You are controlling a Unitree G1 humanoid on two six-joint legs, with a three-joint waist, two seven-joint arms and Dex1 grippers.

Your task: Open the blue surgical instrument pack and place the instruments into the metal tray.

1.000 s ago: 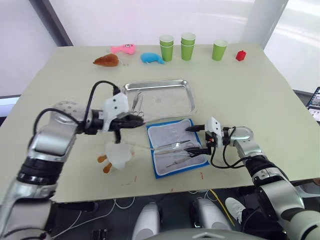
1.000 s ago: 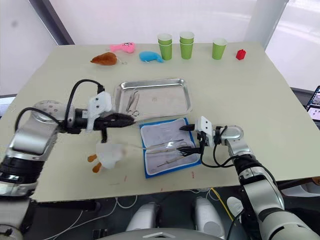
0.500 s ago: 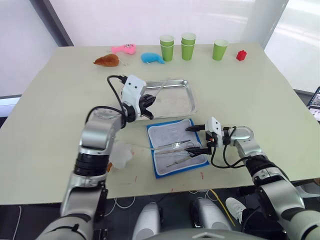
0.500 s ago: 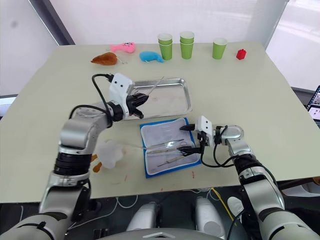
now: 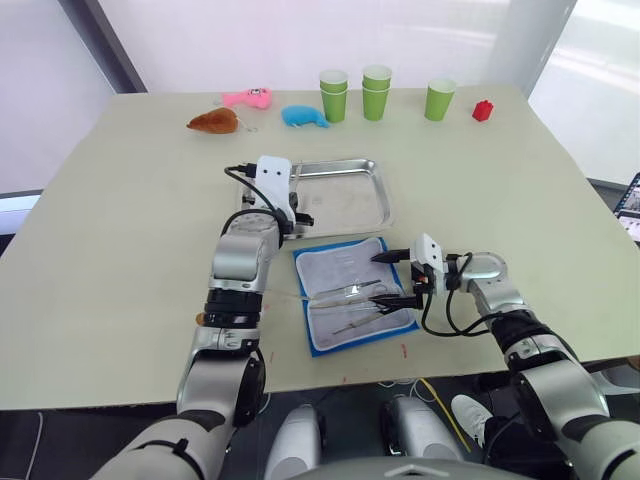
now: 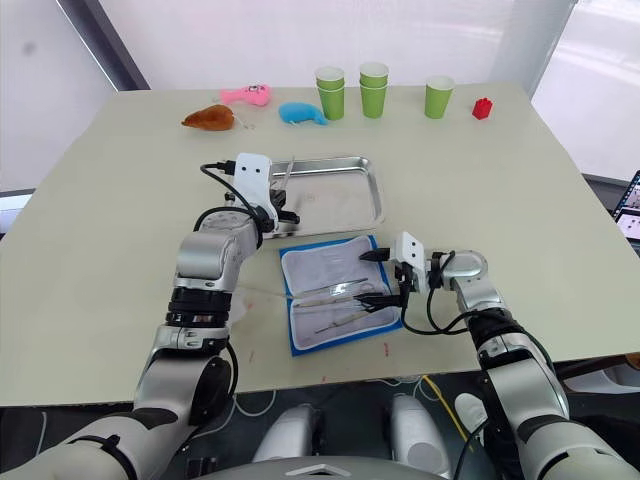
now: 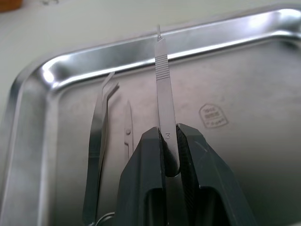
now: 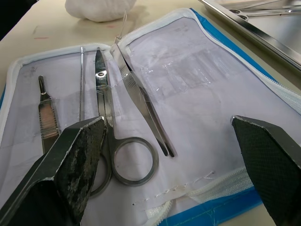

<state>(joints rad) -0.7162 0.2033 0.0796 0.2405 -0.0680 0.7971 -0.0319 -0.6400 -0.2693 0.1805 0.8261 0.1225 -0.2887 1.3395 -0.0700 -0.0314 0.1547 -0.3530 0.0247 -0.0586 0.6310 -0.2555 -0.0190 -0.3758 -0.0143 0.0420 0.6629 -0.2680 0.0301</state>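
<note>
Left wrist view shows you the left gripper (image 7: 170, 141) clamped on a flat metal handle (image 7: 164, 89) stamped "3", held over the metal tray (image 7: 141, 40). Curved tweezers (image 7: 96, 146) and a thin ring-handled tool (image 7: 127, 136) already lie in the tray beside it; their lower ends are cut off by the frame edge.

Note that the blue pack (image 5: 355, 295) lies open on the table (image 5: 120, 230), just in front of the tray and near its front rim. The right gripper (image 5: 398, 278) rests at the pack's right edge with its fingers spread wide and nothing between them. In the right wrist view you see scissors (image 8: 110, 141), straight tweezers (image 8: 141, 106), a thin probe (image 8: 81, 80) and a short flat handle (image 8: 46, 113) lying on the pale lining. Clear sleeves cover part of them, so you cannot tell exactly which tips are tucked in.

A white soft object (image 8: 99, 8) sits just beyond the pack's left edge; the left arm hides most of it in the head views. At the far edge of the table stand green cups (image 5: 376, 92), a red block (image 5: 482, 110), and blue (image 5: 303, 117), pink (image 5: 247, 97) and brown (image 5: 213, 121) plush toys, all well apart from the tray.

The table top is pale cream. Bright white panels and a dark slanted post (image 5: 100, 40) stand behind it.
</note>
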